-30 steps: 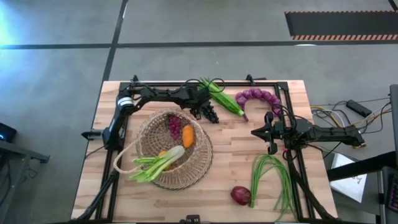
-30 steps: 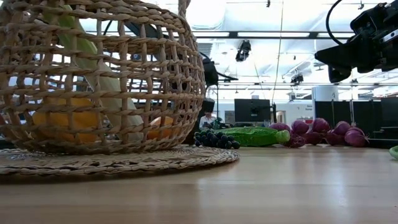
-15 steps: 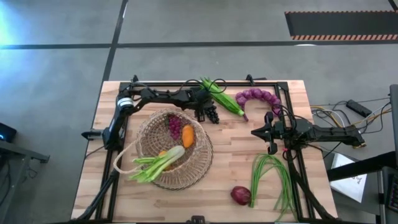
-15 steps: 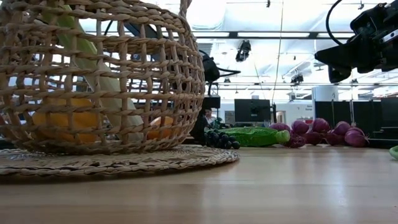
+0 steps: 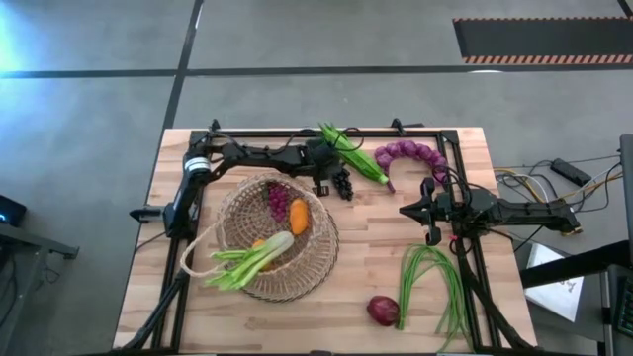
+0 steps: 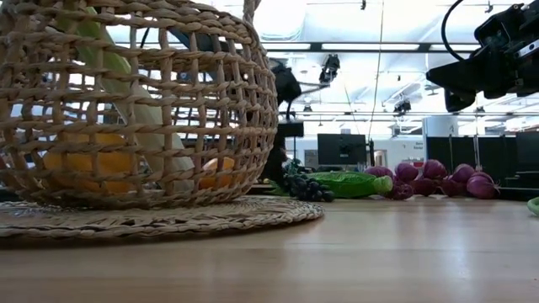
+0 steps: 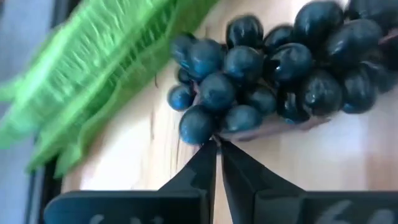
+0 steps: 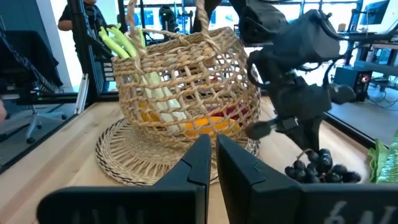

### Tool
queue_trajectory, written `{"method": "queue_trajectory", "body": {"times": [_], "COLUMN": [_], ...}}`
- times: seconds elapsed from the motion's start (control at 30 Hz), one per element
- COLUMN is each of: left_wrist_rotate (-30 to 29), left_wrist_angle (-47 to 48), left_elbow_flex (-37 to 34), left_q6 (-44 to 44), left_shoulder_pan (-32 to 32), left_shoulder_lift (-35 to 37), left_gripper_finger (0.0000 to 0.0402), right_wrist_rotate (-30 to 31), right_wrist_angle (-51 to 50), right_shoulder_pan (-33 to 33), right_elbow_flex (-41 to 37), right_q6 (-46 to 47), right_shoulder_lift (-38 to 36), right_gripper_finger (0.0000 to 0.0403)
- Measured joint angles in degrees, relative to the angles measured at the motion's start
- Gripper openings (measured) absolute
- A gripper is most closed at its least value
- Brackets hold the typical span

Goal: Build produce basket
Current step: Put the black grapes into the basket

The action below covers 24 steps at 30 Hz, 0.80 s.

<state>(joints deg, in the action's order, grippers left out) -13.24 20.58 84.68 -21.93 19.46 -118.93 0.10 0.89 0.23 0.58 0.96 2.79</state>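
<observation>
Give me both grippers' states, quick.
Left gripper: shut at the dark grapes; a grip cannot be told.
Right gripper: shut, holding nothing.

A wooden desk (image 5: pixel 366 259) is seen carrying a wicker basket (image 5: pixel 321 259), dark grapes (image 5: pixel 342 183), green pods (image 5: pixel 358 158), purple onions (image 5: pixel 410 153), green beans (image 5: pixel 435 282) and a red onion (image 5: pixel 383 311).

A: Where does the overhead camera sit?
B: Straight above the desk (image 5: pixel 396 247).
A: The others?
B: One at desk level; both wrist cameras close, sharing the dark grapes (image 7: pixel 267 68).
</observation>
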Motion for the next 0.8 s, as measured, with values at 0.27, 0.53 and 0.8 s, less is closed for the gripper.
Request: {"method": "queue_trajectory", "body": {"times": [0.27,0.53,0.8], "left_wrist_rotate": [-2.02,-3.79,-3.73], "left_wrist_angle": [-0.11,-0.73,-4.32], "left_elbow_flex": [0.02,0.02,0.04], "left_q6": [0.53,3.11,5.07], "left_shoulder_pan": [-3.50,-4.60,-8.14], "left_shoulder_lift": [8.87,19.45,30.47], "left_gripper_finger": [0.0001,0.0000,0.0000], "right_wrist_rotate": [-0.01,-0.02,0.00], "right_wrist_angle": [-0.02,-0.02,-0.02], "right_shoulder_pan": [0.01,0.00,0.01], "right_elbow_flex": [-0.01,0.00,0.00], "right_q6": [0.08,-0.01,-0.03], "right_shoulder_lift": [0.00,0.00,0.00], "right_gripper_finger": [0.0018,0.0018,0.0018]}}
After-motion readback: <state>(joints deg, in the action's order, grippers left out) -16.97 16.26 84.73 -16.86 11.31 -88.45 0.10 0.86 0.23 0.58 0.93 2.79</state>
